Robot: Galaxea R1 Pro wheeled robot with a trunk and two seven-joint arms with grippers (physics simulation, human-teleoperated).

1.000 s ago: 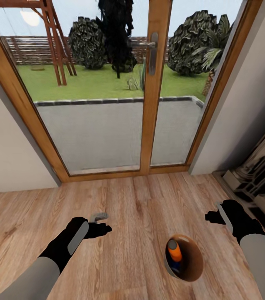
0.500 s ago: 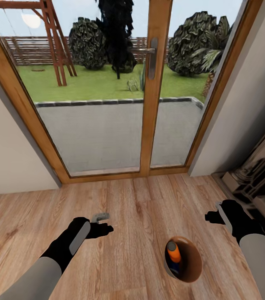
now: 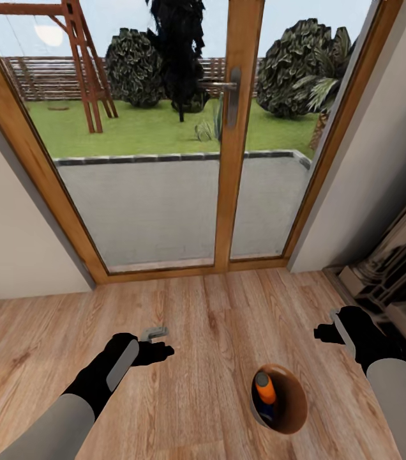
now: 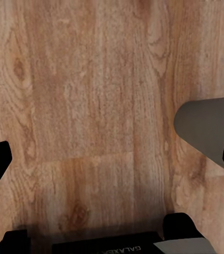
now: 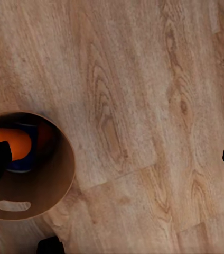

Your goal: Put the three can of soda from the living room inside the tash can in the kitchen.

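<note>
Compared with a second ago, the whole head view has crept a bit, so the bin (image 3: 281, 399) is now seen slightly lower and the garden outside slightly lower too; the arms are held pretty much where they were.

Writing first: a strip of upside-down lettering is seen on the left gripper's body in the left wrist view, readable as "GALAXE" before it gets cut off. No label can be made out on the cans.

The bin is a small round bucket, coppery-brown inside and grey outside, stood on the plank floor (image 3: 216, 319) between the two arms, nearer the right one. An oval handle hole is seen near its rim in the right wrist view. An orange can (image 3: 265, 388) with a grey top is leaned inside it, and a dark blue can (image 5: 23, 161) is tucked under that one.

The left gripper (image 3: 159, 342) is spread open with nothing in it. The right gripper (image 3: 323, 332) is also held apart and empty, judging by the wide-set fingertips in its wrist view.

Open floor is left ahead up to the wooden-framed glass door (image 3: 235, 128). A white wall (image 3: 11, 230) is on the left, and dark shelving (image 3: 398, 275) is close on the right.
</note>
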